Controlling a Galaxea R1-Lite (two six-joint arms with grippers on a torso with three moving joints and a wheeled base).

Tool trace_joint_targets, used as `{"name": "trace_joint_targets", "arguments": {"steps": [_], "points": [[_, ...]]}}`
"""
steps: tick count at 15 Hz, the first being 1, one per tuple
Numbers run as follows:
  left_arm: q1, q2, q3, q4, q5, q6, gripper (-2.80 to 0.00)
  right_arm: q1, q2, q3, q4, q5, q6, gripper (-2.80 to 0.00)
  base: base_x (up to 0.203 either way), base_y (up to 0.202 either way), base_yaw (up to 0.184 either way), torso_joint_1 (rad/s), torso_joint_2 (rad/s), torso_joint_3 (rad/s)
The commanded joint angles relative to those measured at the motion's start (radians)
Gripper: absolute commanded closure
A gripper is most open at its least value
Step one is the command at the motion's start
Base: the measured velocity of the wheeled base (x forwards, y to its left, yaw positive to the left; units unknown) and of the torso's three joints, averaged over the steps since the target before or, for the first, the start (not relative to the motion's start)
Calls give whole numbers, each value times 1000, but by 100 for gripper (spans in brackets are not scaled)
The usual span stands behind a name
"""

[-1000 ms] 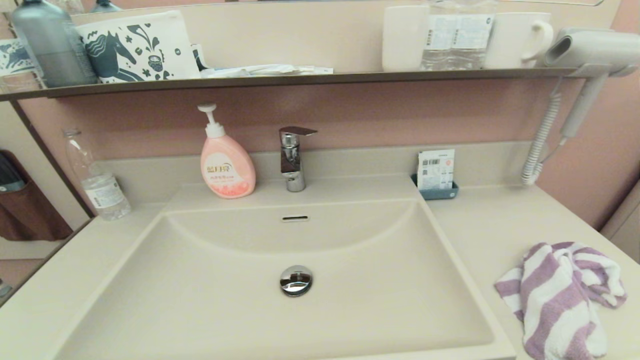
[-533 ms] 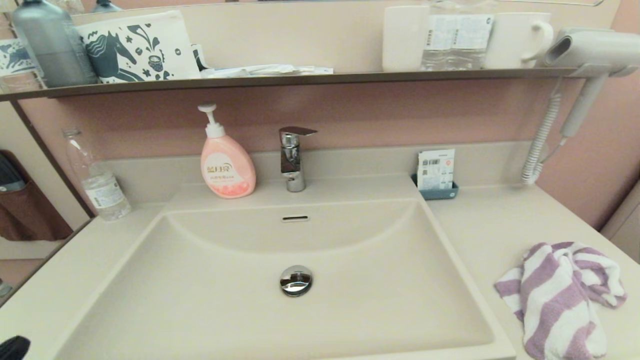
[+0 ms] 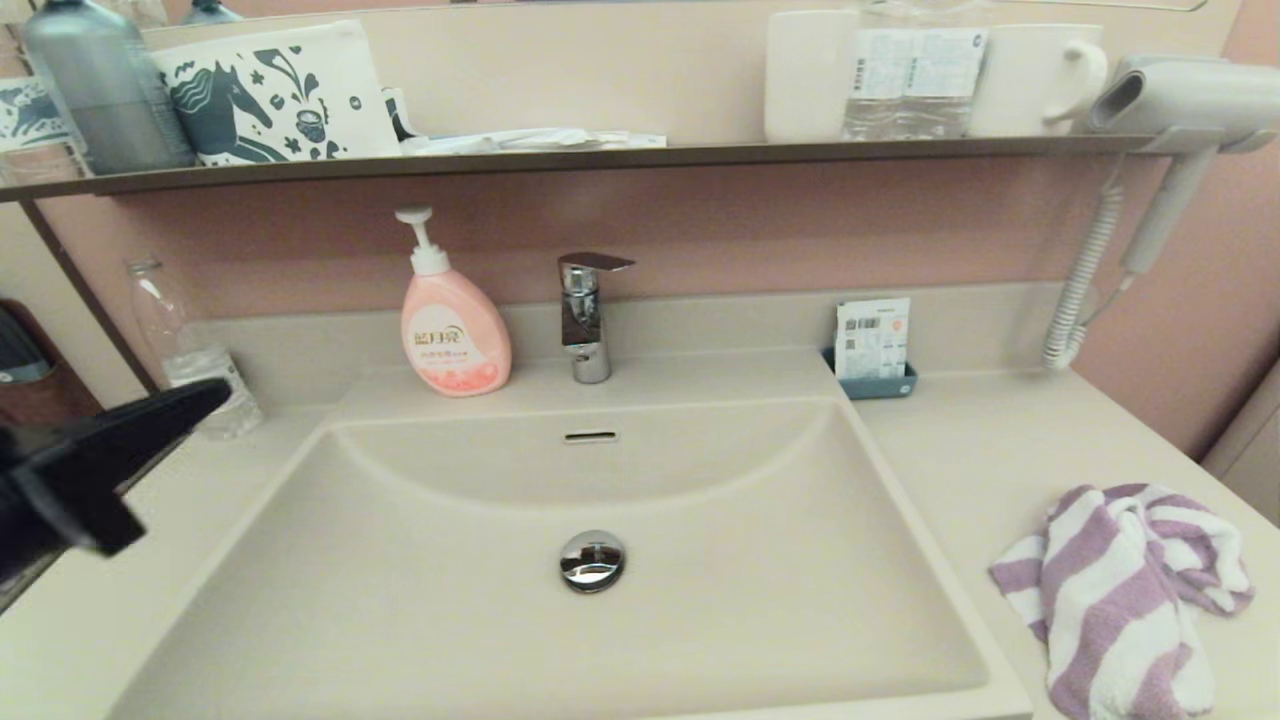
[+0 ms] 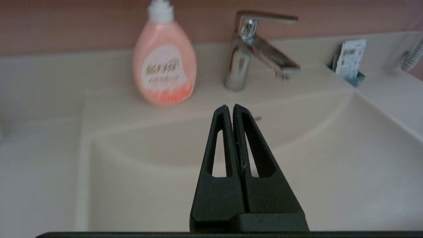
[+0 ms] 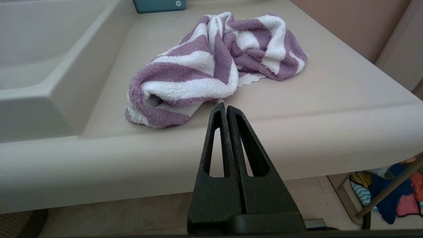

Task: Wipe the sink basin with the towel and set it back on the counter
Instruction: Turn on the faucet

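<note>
The purple-and-white striped towel (image 3: 1120, 590) (image 5: 211, 66) lies crumpled on the beige counter (image 3: 980, 460) to the right of the sink basin (image 3: 450, 600). The basin's chrome drain plug (image 3: 592, 560) and overflow slot (image 3: 590, 437) show. My left gripper (image 3: 205, 395) (image 4: 230, 107) hangs shut and empty above the counter at the basin's left rim, pointing toward the tap. My right gripper (image 5: 225, 105) is shut and empty, in front of the counter's front edge, short of the towel; the head view does not show it.
A pink soap bottle (image 3: 453, 320) and a chrome tap (image 3: 588, 315) stand behind the basin. A clear water bottle (image 3: 190, 350) is at the back left, a blue holder with a packet (image 3: 873, 350) at the back right. A hairdryer (image 3: 1170, 110) hangs over the right side.
My left gripper has come up from the lower left corner and now reaches over the counter at the basin's left rim. The towel has not moved.
</note>
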Motion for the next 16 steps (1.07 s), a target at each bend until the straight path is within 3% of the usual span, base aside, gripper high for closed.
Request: {"name": "trace_joint_targets", "arguments": {"steps": [1, 4, 6, 13, 16], "points": [[-106, 238, -93, -48, 48, -2, 0, 0, 0, 0, 0, 0, 0, 0, 0, 0, 0, 0, 0, 0], [-263, 381, -208, -85, 159, -5, 0, 0, 0, 0, 0, 0, 0, 0, 0, 0, 0, 0, 0, 0], [-324, 478, -265, -140, 204, -1, 0, 0, 0, 0, 0, 0, 0, 0, 0, 0, 0, 0, 0, 0], [-442, 711, -400, -209, 248, 2, 0, 0, 0, 0, 0, 0, 0, 0, 0, 0, 0, 0, 0, 0], [-448, 785, -440, -281, 274, 3, 0, 0, 0, 0, 0, 0, 0, 0, 0, 0, 0, 0, 0, 0]]}}
